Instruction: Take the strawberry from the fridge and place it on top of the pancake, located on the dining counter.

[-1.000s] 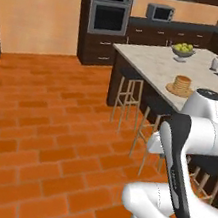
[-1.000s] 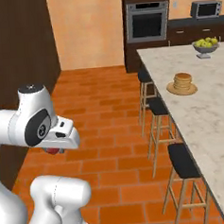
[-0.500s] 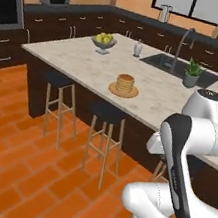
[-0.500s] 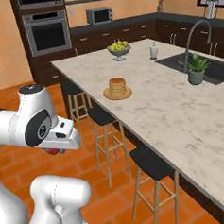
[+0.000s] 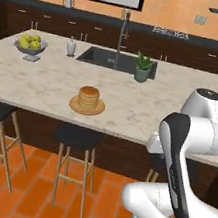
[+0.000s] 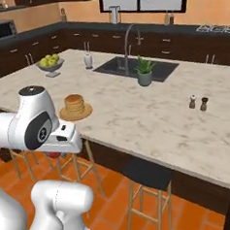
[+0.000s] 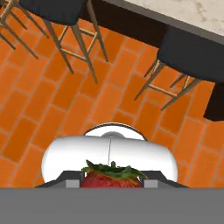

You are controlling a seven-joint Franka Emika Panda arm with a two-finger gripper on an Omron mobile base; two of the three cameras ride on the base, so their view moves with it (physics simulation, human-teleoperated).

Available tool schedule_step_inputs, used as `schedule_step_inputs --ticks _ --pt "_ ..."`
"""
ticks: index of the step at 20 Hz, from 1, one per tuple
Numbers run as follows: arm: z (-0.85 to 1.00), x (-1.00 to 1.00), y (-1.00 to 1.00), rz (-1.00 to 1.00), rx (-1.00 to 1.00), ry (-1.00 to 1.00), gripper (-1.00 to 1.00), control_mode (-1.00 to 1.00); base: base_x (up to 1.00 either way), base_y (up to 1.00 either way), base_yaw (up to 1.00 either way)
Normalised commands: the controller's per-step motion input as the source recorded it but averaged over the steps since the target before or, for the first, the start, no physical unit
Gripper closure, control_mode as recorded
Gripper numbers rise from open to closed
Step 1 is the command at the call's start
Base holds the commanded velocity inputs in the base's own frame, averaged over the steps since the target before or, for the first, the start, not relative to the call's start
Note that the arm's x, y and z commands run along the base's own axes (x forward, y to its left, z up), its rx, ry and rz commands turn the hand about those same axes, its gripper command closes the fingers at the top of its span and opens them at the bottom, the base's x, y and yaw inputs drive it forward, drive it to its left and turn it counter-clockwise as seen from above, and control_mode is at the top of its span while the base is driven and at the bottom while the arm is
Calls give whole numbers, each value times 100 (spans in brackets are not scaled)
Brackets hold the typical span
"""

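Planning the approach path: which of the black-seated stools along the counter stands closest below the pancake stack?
The middle black-seated wooden stool, almost directly below the golden-brown pancake stack; the others stand off to either side.

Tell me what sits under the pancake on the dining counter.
The pancake rests on a round tan plate on the dining counter. The plate's middle is covered.

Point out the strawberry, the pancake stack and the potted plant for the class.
strawberry (image 7: 111,178): hand view, red flesh under its green leaves.
pancake stack (image 5: 88,97): left base view, side of the stack.
potted plant (image 6: 144,78): right base view, its pot.
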Motion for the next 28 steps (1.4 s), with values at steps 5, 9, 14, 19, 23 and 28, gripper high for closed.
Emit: schedule_step_inputs --ticks 5,9,14,19,23,28 --pt "0 0 0 0 0 0 100 100 90 68 -69" --pt "0 0 0 0 0 0 100 100 67 99 -49" --pt "0 0 0 0 0 0 100 100 25 93 -20" --pt "0 0 0 0 0 0 100 100 24 34 3" --pt "0 0 0 0 0 0 100 100 36 39 7" --pt "0 0 0 0 0 0 100 100 29 40 3"
